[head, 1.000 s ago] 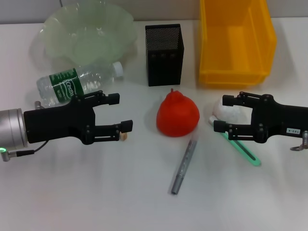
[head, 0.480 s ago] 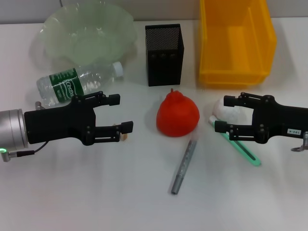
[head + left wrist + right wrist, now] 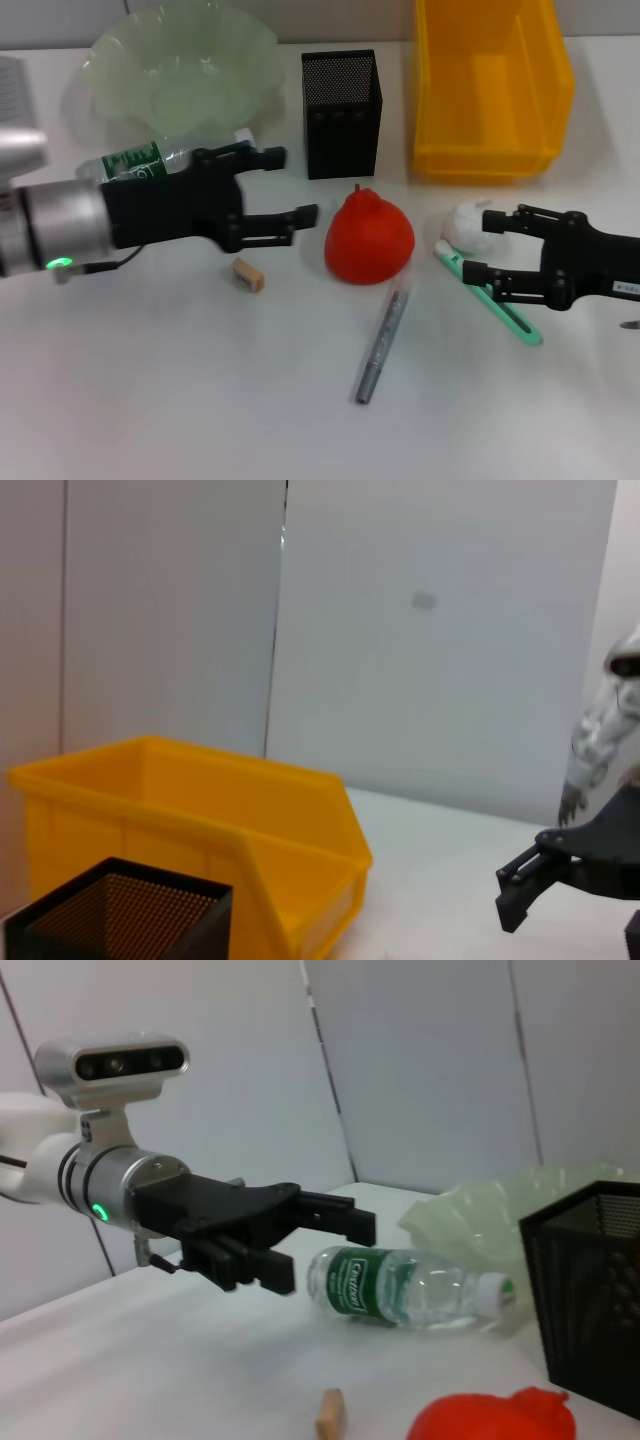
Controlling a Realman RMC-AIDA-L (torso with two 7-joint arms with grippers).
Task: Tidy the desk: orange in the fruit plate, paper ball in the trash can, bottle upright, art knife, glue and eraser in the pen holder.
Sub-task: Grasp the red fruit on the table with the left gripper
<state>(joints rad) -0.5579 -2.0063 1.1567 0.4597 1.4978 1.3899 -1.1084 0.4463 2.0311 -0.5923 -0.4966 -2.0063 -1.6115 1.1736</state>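
Two end effectors reach in over the white tabletop (image 3: 200, 400), one from each side. We see the left end effector (image 3: 290, 185) raised above the surface with its fingers spread apart and nothing between them; it hangs just beside the orange (image 3: 369, 240), on that fruit's left, and in front of the bottle (image 3: 150, 160). The bottle lies on its side, its white cap pointing toward the pen holder (image 3: 342, 112), and the right wrist view shows it (image 3: 405, 1285) lying flat behind the left end effector (image 3: 320, 1245). We find the eraser (image 3: 248, 274) lying free on the tabletop below the left fingers, apart from them. The fruit plate (image 3: 180, 70) sits at the back left with nothing in it, and the trash can (image 3: 490, 85) stands at the back right, just beside the pen holder.

On the right, the right end effector (image 3: 483, 245) is also open, gripping nothing. The paper ball (image 3: 468, 226) rests by its upper fingertip; we cannot tell whether they touch. A green stick-shaped tool (image 3: 495, 300) lies aslant under the lower finger, and a grey pen-like tool (image 3: 380, 345) lies in front of the orange, well apart from both arms.
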